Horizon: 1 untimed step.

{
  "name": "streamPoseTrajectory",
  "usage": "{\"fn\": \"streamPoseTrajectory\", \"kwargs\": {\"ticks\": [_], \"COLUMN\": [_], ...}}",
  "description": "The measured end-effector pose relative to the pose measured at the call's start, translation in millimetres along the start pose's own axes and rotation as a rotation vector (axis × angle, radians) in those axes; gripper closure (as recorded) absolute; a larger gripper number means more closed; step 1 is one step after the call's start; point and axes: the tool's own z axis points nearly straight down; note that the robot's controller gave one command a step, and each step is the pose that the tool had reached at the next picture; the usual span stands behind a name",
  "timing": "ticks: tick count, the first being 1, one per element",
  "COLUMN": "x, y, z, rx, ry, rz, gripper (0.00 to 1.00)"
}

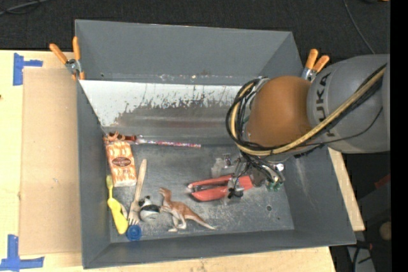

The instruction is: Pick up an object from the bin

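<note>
The end effector (237,186) was low in the bin (191,54), at the right end of a long, flat red object (213,190) lying on the floor right of centre. The wrist's orange cover and looped cables hung over it, so I could not tell whether it was spread or closed, or whether it had the red piece at all.

The main risk, as I judged it, was an end grip. A long thing taken by its tip would tend to droop or swing on the lift, and could twist free and fall back. The piece also looked thin and close to the metal floor, so a closing grasp might have skated over its top instead of getting under its edges.

A second risk was the cabling (it dangled close to the working point). It could brush the red object or hide a failed grasp from the camera.

The neighbours posed less danger. An orange-brown toy dinosaur (182,212) lay near the red object's left end, apart from it. Dragging the red piece leftward might have nudged it. A yellow brush-like stick (116,210), a pale wooden stick (138,191) and an orange-and-white packet (121,162) lay well apart on the left and were unlikely to interfere.
</note>
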Motion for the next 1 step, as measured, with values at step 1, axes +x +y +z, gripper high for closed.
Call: {"fn": "streamPoseTrajectory", "kwargs": {"ticks": [1], "x": [8.2], "y": [-2.1], "z": [-27.8], "rx": [-0.003], "ry": [0.014], "rz": [-0.016], "gripper": [1.00]}}
